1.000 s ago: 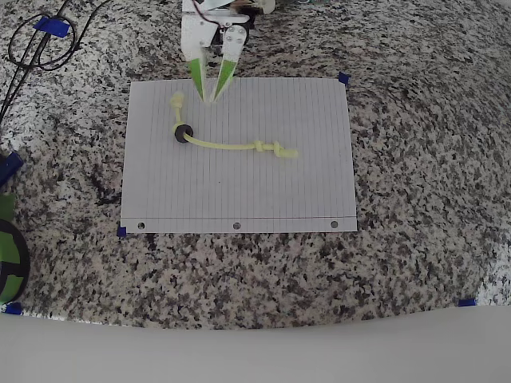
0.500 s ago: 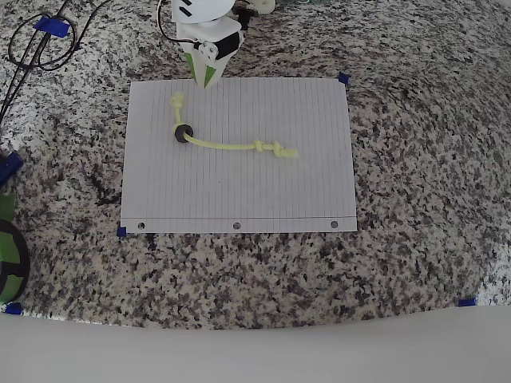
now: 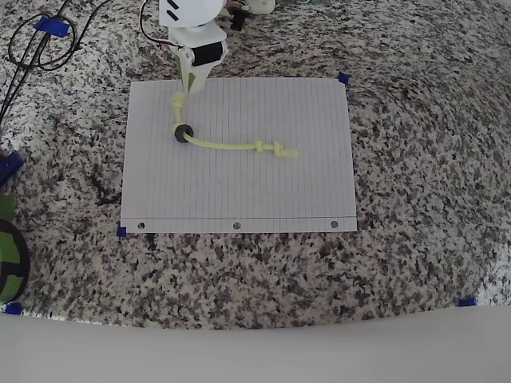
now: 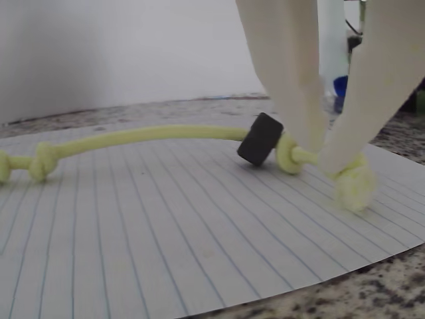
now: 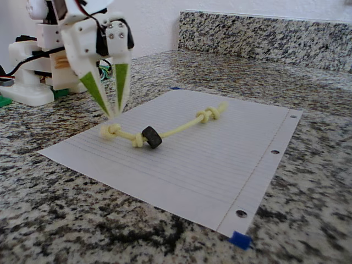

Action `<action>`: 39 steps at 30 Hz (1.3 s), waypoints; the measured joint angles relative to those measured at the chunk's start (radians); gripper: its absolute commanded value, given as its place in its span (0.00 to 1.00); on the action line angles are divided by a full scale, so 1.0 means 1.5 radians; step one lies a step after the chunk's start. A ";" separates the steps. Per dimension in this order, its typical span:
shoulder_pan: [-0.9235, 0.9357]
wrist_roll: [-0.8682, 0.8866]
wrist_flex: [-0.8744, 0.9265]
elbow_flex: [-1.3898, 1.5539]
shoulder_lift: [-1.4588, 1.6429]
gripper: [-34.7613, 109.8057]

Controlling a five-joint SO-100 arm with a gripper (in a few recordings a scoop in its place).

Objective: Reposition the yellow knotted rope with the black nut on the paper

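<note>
The yellow knotted rope [image 3: 227,146] lies curved on the upper left part of the paper [image 3: 239,195], with one end knot [image 3: 177,100] near the paper's far edge. The black nut [image 3: 183,132] sits on the cord just below that knot. My gripper [image 3: 187,89] hangs over this end knot, its green-tipped fingers [image 5: 99,91] a narrow gap apart and pointing down. In the wrist view the gripper [image 4: 319,156] straddles the cord between the end knot [image 4: 353,187] and the nut [image 4: 259,139]. In the fixed view the gripper [image 5: 113,113] is just above the knot [image 5: 110,131].
Speckled granite counter surrounds the paper. Black cables [image 3: 36,44] loop at the far left corner, and a green and black object [image 3: 8,255] lies at the left edge. Blue tape bits [image 3: 343,78] mark the paper's corners. The arm's white base [image 5: 27,77] stands behind the paper.
The gripper swung left along the paper's far edge, turned, and narrowed its jaws. It now sits over the rope's end knot. Rope and nut have not moved.
</note>
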 measured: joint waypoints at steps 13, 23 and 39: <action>0.025 -0.082 -0.010 -0.045 -0.110 0.24; 0.109 -0.095 -0.062 -0.045 -0.136 0.24; 0.121 -0.125 -0.019 -0.086 -0.081 0.24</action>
